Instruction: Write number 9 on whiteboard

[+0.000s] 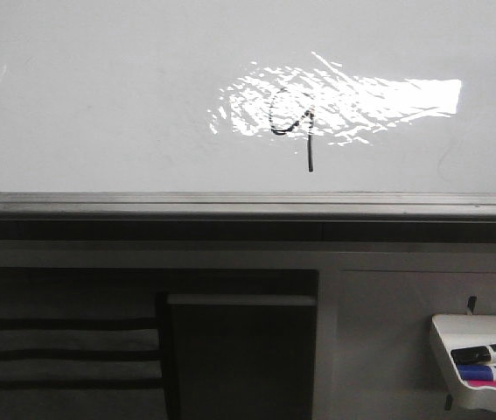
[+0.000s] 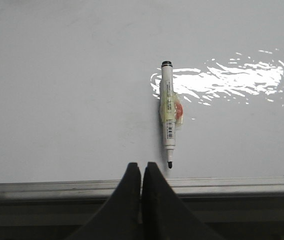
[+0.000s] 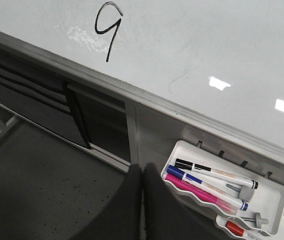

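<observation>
Glossy whiteboard [image 1: 99, 105] fills your view | number 9 [image 1: 293, 122] drawn mid-board, above its silver edge | marker [image 2: 168, 115] lying on board: light, stiff, slick; grip mid-barrel | left hand [image 2: 142, 172], right hand [image 3: 142, 175] both closed, empty.

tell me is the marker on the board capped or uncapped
Uncapped. In the left wrist view the marker lies flat on the whiteboard with its dark tip bare, and no cap shows near it.
</observation>
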